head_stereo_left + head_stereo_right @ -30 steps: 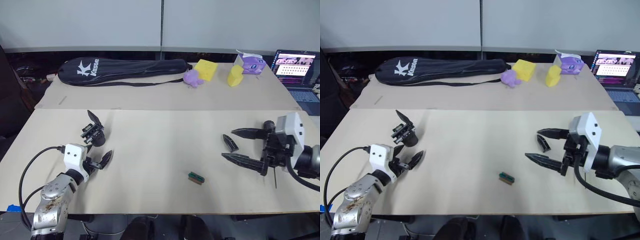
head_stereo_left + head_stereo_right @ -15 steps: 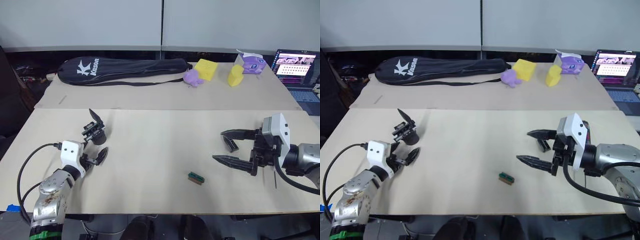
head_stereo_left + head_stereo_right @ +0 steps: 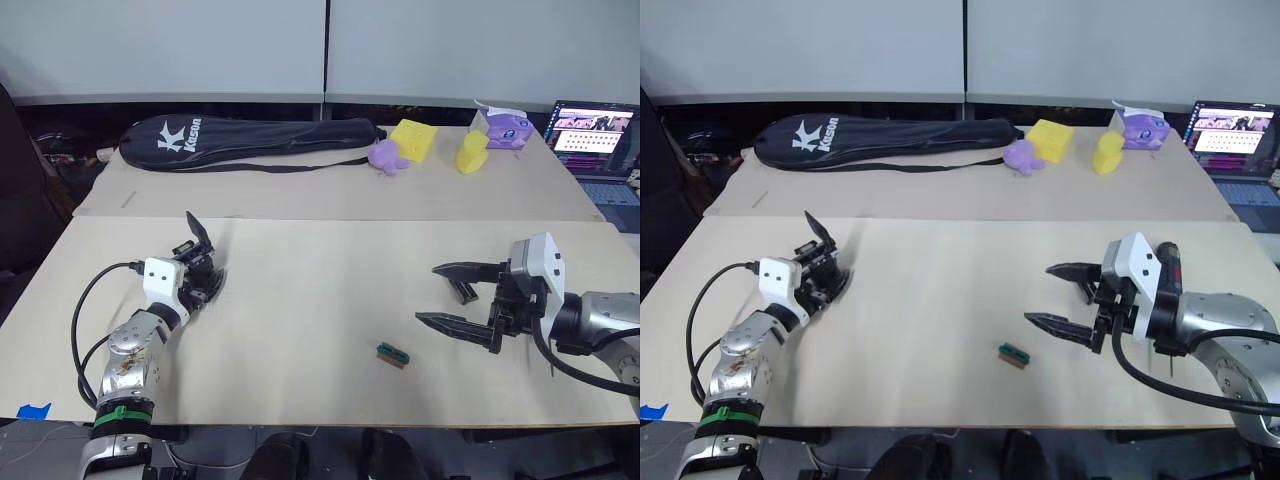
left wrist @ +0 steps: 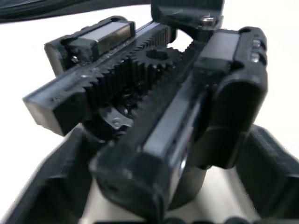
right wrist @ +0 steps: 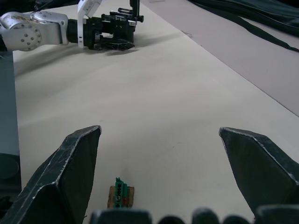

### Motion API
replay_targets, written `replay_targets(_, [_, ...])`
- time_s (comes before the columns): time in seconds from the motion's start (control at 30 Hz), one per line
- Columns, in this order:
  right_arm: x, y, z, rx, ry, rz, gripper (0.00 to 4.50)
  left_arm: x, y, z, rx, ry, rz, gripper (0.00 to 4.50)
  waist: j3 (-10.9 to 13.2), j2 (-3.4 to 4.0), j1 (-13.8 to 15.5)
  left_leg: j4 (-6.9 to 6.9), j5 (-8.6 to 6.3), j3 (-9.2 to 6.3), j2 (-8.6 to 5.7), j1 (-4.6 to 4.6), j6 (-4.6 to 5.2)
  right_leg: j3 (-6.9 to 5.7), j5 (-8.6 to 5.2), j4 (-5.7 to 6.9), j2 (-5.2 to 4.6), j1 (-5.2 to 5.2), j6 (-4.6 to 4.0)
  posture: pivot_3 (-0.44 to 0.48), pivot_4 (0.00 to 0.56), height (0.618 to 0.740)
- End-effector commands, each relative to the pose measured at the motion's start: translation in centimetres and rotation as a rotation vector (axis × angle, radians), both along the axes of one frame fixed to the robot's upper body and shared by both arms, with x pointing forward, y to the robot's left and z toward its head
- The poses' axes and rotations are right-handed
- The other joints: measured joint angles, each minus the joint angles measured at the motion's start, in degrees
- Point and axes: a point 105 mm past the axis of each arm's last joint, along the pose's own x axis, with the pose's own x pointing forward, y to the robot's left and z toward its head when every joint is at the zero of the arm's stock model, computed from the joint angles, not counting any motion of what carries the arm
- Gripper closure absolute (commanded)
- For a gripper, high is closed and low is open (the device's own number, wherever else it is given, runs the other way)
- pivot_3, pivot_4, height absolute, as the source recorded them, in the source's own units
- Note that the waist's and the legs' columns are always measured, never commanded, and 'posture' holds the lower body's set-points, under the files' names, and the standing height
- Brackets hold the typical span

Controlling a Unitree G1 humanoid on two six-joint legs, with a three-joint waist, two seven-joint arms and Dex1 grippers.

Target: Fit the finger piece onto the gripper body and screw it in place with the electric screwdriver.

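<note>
The small black wedge-shaped plastic finger piece (image 3: 461, 291) lies on the beige table (image 3: 320, 300), just behind the right gripper (image 3: 452, 297) — far nearer to it than to the left gripper (image 3: 203, 285). The right claw gapes wide and empty. The left claw closes around the black geared gripper body (image 4: 154, 107) at the table's left.

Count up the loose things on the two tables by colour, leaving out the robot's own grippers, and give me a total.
Black: 4, the racket bag, the gripper body, the finger piece, the electric screwdriver
Yellow: 2, the blocks
Purple: 2, the soft toy and the carton
Green and brown: 1, the small piece
Laptop: 1
Total: 10
</note>
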Motion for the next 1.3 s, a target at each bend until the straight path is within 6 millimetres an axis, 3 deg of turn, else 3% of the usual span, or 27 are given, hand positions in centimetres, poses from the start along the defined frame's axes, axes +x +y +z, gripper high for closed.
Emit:
replay_targets(0.03, [-0.4,0.0,0.6,-0.015,-0.056,0.004,0.0,-1.2,-2.0,0.7,-0.004,-0.057,-0.017,2.11,0.0,0.0,-0.19,0.0,0.01,0.0,0.0,-0.02,-0.02,0.0,0.0,-0.02,0.0,-0.02,0.0,0.0,0.15,0.723])
replay_targets(0.13, [-0.8,-0.3,0.4,-0.018,-0.048,0.003,0.0,-2.3,-3.5,1.8,-0.07,-0.098,0.01,2.11,0.0,0.0,-0.22,-0.01,0.11,0.01,-0.02,-0.12,-0.22,0.07,-0.01,-0.09,-0.1,-0.05,0.03,0.0,0.15,0.723])
replay_targets(0.23, [-1.3,-0.1,-0.1,-0.014,-0.037,0.004,0.0,-3.3,-7.5,3.1,-0.104,-0.132,-0.02,2.11,0.01,-0.02,-0.05,0.02,0.08,0.01,-0.04,-0.35,-0.17,0.11,0.0,-0.11,-0.08,-0.17,0.05,0.0,0.15,0.723])
replay_targets(0.3, [-1.6,0.4,-0.6,-0.007,-0.032,0.008,0.0,-2.5,-9.5,4.2,-0.12,-0.17,0.008,2.11,0.03,-0.05,0.52,0.08,0.07,-0.04,-0.07,-0.51,-0.16,0.12,0.01,-0.15,-0.08,-0.21,0.07,0.0,0.15,0.723])
replay_targets(0.4, [-1.5,1.1,-0.9,0.013,-0.041,0.002,0.0,-1.0,-9.9,4.8,-0.141,-0.191,0.103,2.11,0.19,-0.33,0.83,0.24,0.13,-0.06,-0.12,-0.63,-0.23,0.0,0.05,-0.17,0.03,-0.29,0.12,0.0,0.15,0.723])
replay_targets(0.5, [-1.3,1.7,-1.2,0.017,-0.055,0.0,0.0,-0.1,-11.1,4.6,-0.147,-0.179,0.111,2.11,0.28,-0.48,0.11,0.23,0.07,-0.04,0.03,-0.51,-0.04,0.0,0.15,-0.08,0.16,-0.26,-0.03,0.0,0.15,0.723])
replay_targets(0.63, [-1.1,2.4,-1.3,0.026,-0.06,0.002,0.0,0.1,-13.3,2.7,-0.143,-0.093,0.046,2.11,0.28,-0.48,-0.52,0.15,0.13,-0.04,0.04,-0.33,-0.05,0.03,0.14,-0.01,0.28,-0.2,-0.04,0.0,0.15,0.723])
replay_targets(0.73, [-1.0,2.5,-1.5,0.027,-0.061,0.0,0.0,-0.5,-13.4,1.3,-0.11,-0.051,0.019,2.11,0.28,-0.48,-0.48,0.16,0.32,-0.04,0.01,-0.45,-0.38,0.0,0.14,-0.07,0.31,-0.24,-0.03,0.0,0.15,0.723])
replay_targets(0.8, [-0.9,2.6,-1.6,0.028,-0.063,-0.003,0.0,-0.8,-13.2,0.8,-0.097,-0.032,0.001,1.07,0.28,-0.48,-0.52,0.16,0.31,-0.02,-0.02,-0.44,-0.36,0.03,0.14,-0.07,0.25,-0.25,-0.03,0.0,0.15,0.723])
replay_targets(0.9, [-0.9,2.7,-1.6,0.033,-0.065,-0.009,0.0,-1.7,-12.5,-0.2,-0.067,0.022,-0.067,0.03,0.28,-0.47,-0.58,0.17,0.3,0.0,0.0,-0.4,-0.34,0.08,0.14,-0.05,0.22,-0.25,-0.03,0.0,0.15,0.723])
replay_targets(1.0, [-0.9,2.8,-1.7,0.031,-0.067,-0.01,0.0,-2.8,-11.8,-1.0,-0.026,0.077,-0.178,0.03,0.25,-0.42,-0.72,0.14,0.06,0.0,0.06,-0.17,0.07,0.09,0.12,0.0,0.25,-0.12,-0.05,0.0,0.15,0.723])
replay_targets(1.07, [-0.9,2.8,-1.7,0.031,-0.069,-0.01,0.0,-3.2,-9.0,-1.6,-0.004,0.139,-0.223,0.03,0.22,-0.37,-0.84,0.09,0.06,0.02,0.07,-0.05,0.07,0.1,0.11,0.01,0.26,-0.08,-0.07,0.0,0.15,0.723])
replay_targets(1.13, [-0.9,2.8,-1.7,0.031,-0.072,-0.008,0.0,-3.5,-7.5,-1.1,0.047,0.143,-0.344,0.03,0.21,-0.35,-1.33,0.05,0.07,0.02,0.12,0.01,0.03,0.09,0.08,0.03,0.34,-0.08,-0.12,0.0,0.15,0.723])
replay_targets(1.3, [-0.7,2.9,-1.5,0.026,-0.079,0.002,0.0,-1.8,-6.6,0.1,0.136,0.135,-0.556,0.03,0.16,-0.25,-1.6,-0.03,0.13,0.02,0.07,0.1,-0.04,-0.02,0.03,0.08,0.38,-0.03,-0.19,0.0,0.15,0.723])
